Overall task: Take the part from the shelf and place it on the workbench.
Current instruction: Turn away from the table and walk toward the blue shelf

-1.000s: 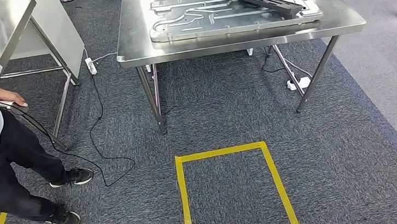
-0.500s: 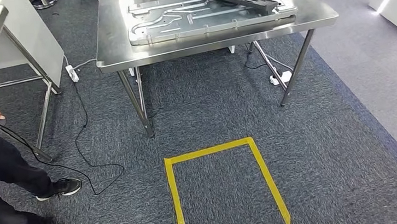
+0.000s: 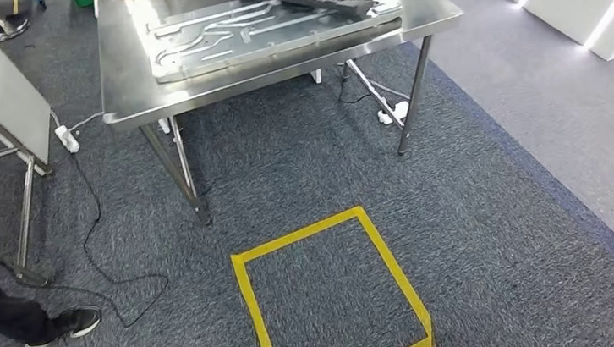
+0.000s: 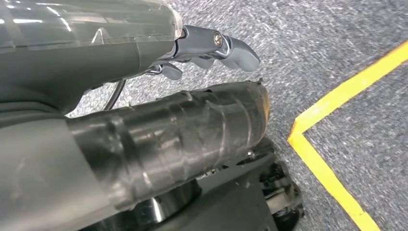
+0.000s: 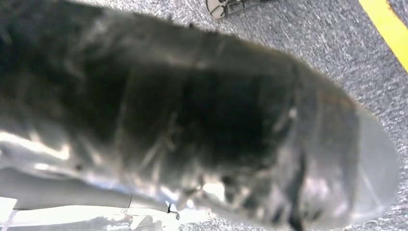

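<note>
Your view has swung slightly right, with the workbench (image 3: 278, 83) still in view; left hand (image 4: 211, 48) holds nothing, right hand (image 5: 202, 125) too blurred to tell.

Bright, even overhead light in the head view; soft glare across the steel worktop (image 3: 130, 88), faint shadow beneath it on the carpet (image 3: 496, 232). White glowing strips at the far right edge, blown out. Slight tilt and stretch toward the corners. Left wrist view sharp on carpet, highlights on the left hand (image 4: 144, 139). Right wrist view heavily blurred, possibly the right hand (image 5: 202, 125) too close for focus.
</note>
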